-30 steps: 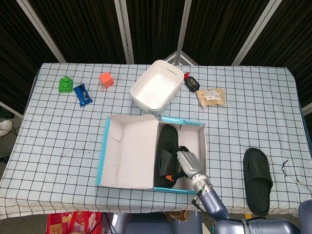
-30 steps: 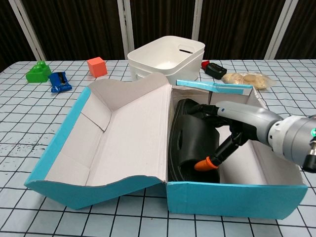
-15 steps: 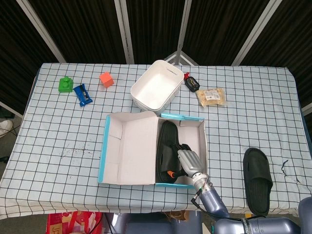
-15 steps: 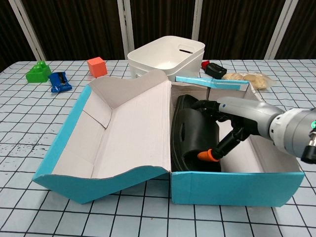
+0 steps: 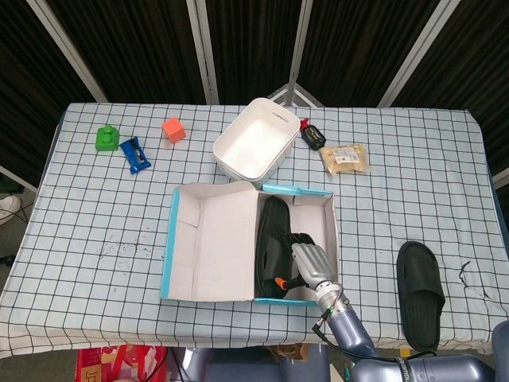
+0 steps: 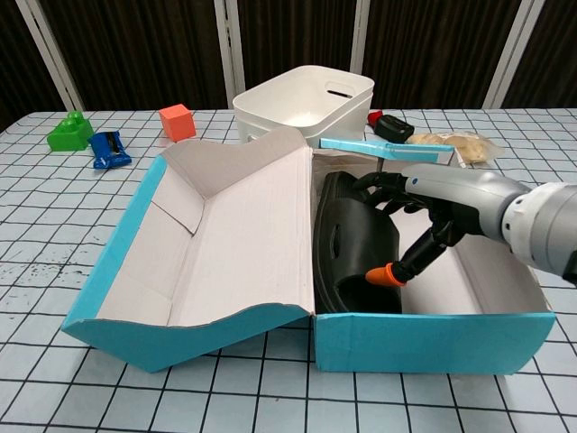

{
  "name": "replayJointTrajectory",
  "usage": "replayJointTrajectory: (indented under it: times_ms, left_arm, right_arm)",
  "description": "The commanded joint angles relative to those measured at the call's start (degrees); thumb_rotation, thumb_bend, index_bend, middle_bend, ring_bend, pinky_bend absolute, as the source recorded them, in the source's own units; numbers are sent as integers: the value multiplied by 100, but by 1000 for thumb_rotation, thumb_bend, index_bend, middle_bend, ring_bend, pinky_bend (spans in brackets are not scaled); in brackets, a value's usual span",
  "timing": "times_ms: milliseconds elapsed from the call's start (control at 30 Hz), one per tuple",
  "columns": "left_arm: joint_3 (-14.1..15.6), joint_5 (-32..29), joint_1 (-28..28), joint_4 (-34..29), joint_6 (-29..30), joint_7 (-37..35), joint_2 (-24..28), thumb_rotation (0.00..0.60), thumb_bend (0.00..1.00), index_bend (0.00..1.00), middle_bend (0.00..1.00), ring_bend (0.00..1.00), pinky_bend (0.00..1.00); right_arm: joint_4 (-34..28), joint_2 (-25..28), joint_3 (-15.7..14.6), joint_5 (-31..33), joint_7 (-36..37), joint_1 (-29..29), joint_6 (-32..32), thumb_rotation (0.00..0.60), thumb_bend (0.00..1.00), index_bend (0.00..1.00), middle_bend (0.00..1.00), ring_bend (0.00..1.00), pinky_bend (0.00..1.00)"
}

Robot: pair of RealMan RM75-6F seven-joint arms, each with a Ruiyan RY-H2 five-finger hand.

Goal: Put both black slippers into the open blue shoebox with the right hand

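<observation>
The open blue shoebox [image 5: 169,239] [image 6: 433,343] lies in the middle of the table, its lid flap folded out to the left. One black slipper [image 5: 273,239] [image 6: 347,244] leans on edge inside, against the box's left inner wall. My right hand [image 5: 312,259] [image 6: 433,203] is inside the box just right of that slipper. Its fingers are spread, with the fingertips [image 6: 374,183] touching the slipper's far edge and the orange-tipped thumb over its near part. The second black slipper [image 5: 420,294] lies flat on the table at the front right. My left hand is out of sight.
A white bin [image 5: 252,142] [image 6: 302,108] stands just behind the box. A snack bag [image 5: 346,157] and a black-and-red item [image 5: 312,135] lie at the back right. An orange cube [image 5: 173,129], a green block [image 5: 105,138] and a blue toy [image 5: 135,154] sit at the back left.
The box shifted a little and settled flat. My right hand has drawn rightward off the slipper's strap, its thumb now beside the slipper rather than on it.
</observation>
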Motion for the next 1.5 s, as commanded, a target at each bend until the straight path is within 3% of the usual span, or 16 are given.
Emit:
replayJointTrajectory:
  times_ms: [33,500,667,867,1033,1167,1267,1500]
  left_arm:
    - [-1,-2,1,0,1,-2,2,600,369,28,0,0,30]
    - [4,-3,4,-6,-6,-29,20,600,370,28,0,0,30]
    - [8,1,2,-2,-13,-45,28,600,370,28,0,0,30]
    - [-10,-36,8,4,-2,-52,29,600,370,28,0,0,30]
    - [-23,-36,27,-10,57,-14,13,600,369,28,0,0,30]
    - [-51,-5,59,2,190,55,-36,600,370,28,0,0,30]
    - [-85,-45,87,1,275,137,-78,600,370,28,0,0,30]
    - [-170,-238,105,-11,304,285,-129,600,370,28,0,0,30]
  right_arm:
    - [-83,65,2,114,-99,51,30,600,256,0,105,88,61]
    - [-553,331,-4,357,-611,240,375,600,176,0,63,58,51]
    - [-1002,574,137,-469,163,-57,391,600,177,0,63,58,51]
    - [-1795,1735,4,-1799,793,-704,651,600,176,0,63,68,51]
    - [-1800,3205,-226,-2662,1317,-1374,863,600,177,0,63,69,51]
    - [-1772,4549,-457,-2531,1567,-1748,659,600,177,0,62,68,51]
    - [-1532,5160,-628,-2376,1752,-1819,177,600,177,0,63,68,51]
    - [-711,5761,-839,-2121,1863,-1649,-1090,600,177,0,63,55,51]
